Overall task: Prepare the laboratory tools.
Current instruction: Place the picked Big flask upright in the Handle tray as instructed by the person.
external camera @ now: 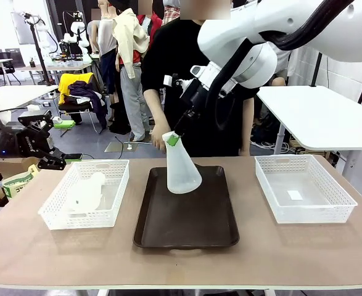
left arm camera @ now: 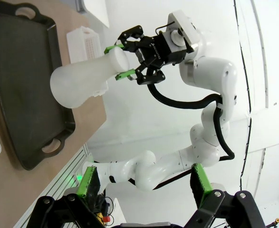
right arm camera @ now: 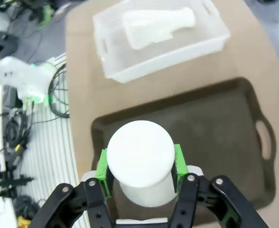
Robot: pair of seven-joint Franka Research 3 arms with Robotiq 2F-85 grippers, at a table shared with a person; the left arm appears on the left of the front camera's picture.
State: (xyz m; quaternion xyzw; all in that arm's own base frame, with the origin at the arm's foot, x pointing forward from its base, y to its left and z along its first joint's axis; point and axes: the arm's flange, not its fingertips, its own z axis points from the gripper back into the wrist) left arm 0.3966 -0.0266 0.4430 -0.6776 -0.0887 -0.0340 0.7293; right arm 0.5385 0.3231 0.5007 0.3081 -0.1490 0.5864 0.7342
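Observation:
One translucent white flask [external camera: 182,168] leans over the dark brown tray [external camera: 187,228], neck up. My right gripper [external camera: 172,140] is shut on its neck, green pads on both sides. I cannot tell whether its base touches the tray. In the right wrist view the flask's round top [right arm camera: 139,154] sits in my right gripper [right arm camera: 139,166], above the tray [right arm camera: 215,123]. The left wrist view shows this flask [left arm camera: 82,80] and the right gripper [left arm camera: 125,61] from afar. A second flask [external camera: 85,192] [right arm camera: 153,26] lies in the left basket [external camera: 116,213]. My left gripper [external camera: 48,154] [left arm camera: 144,185] is open, off the table's left end.
An empty white mesh basket [external camera: 304,213] stands right of the tray. A person in black [external camera: 174,80] stands at the far side behind the tray. Bare tabletop [external camera: 181,265] runs along the front edge.

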